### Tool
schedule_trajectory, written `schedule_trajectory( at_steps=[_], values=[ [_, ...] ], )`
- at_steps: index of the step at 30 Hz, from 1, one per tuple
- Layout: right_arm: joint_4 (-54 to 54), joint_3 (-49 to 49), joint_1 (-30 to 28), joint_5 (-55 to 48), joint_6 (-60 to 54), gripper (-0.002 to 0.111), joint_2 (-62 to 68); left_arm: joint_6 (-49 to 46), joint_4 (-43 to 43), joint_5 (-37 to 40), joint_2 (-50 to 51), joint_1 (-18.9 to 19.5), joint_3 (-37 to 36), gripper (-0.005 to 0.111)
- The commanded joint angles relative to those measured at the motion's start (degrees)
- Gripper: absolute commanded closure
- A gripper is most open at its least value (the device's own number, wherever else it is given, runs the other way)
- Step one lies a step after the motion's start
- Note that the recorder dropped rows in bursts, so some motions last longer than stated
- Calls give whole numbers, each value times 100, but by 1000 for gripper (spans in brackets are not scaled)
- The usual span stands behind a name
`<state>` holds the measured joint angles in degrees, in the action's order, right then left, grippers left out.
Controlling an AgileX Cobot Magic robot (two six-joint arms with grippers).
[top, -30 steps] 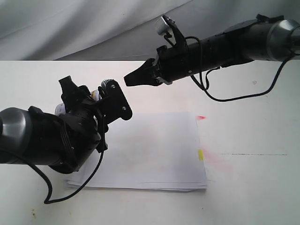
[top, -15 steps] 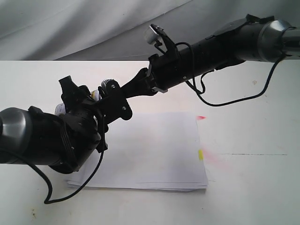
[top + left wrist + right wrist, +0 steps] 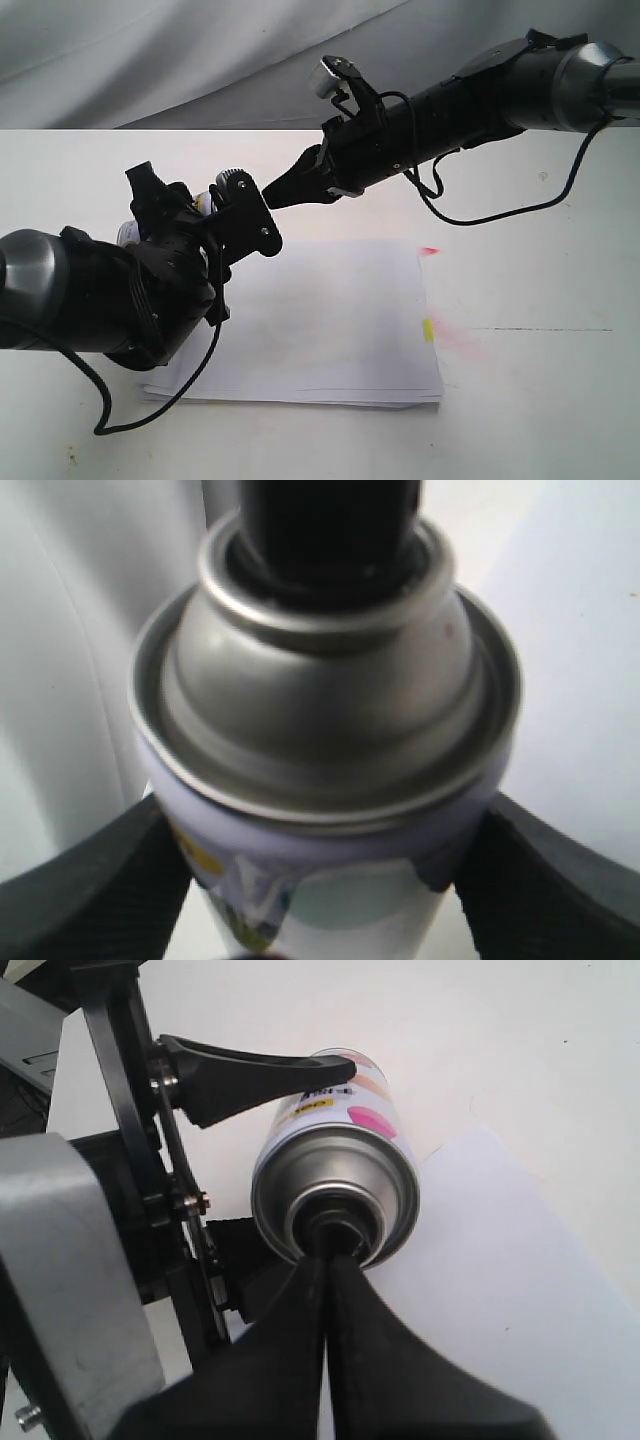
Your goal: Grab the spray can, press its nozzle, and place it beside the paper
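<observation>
My left gripper (image 3: 200,207) is shut on the spray can (image 3: 205,200), which it holds above the table at the paper's far left corner; in the exterior view the arm hides most of the can. The left wrist view shows the can's silver dome (image 3: 330,710) and black nozzle (image 3: 330,520) between the black pads (image 3: 80,890). My right gripper (image 3: 268,192) is shut, and its tips (image 3: 325,1250) meet the nozzle (image 3: 335,1222) at the middle of the can's top (image 3: 335,1185). The white paper (image 3: 330,320) lies flat below.
The white table (image 3: 540,400) spreads around the paper, with a pink smear (image 3: 465,345) to the paper's right. Pink (image 3: 428,250) and yellow (image 3: 427,330) marks sit on the paper's right edge. Grey cloth (image 3: 200,60) hangs behind. A cable (image 3: 480,210) droops under the right arm.
My right gripper swung left to the can's top, reached furthest half a second ago, and has since drawn back slightly. The left arm and the can have stayed still.
</observation>
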<state>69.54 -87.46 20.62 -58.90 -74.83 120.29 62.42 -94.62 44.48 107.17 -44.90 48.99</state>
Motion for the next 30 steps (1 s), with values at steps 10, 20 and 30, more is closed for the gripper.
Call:
schedule_trajectory(
  at_steps=[10, 20, 30],
  values=[
    [88, -33, 69, 232, 16, 108, 10, 29, -166, 225, -56, -30, 64, 107],
    [321, -33, 278, 325, -119, 108, 352, 29, -166, 225, -56, -30, 64, 107],
    [616, -33, 278, 243, -306, 108, 404, 11, -166, 225, -56, -30, 64, 107]
  ],
)
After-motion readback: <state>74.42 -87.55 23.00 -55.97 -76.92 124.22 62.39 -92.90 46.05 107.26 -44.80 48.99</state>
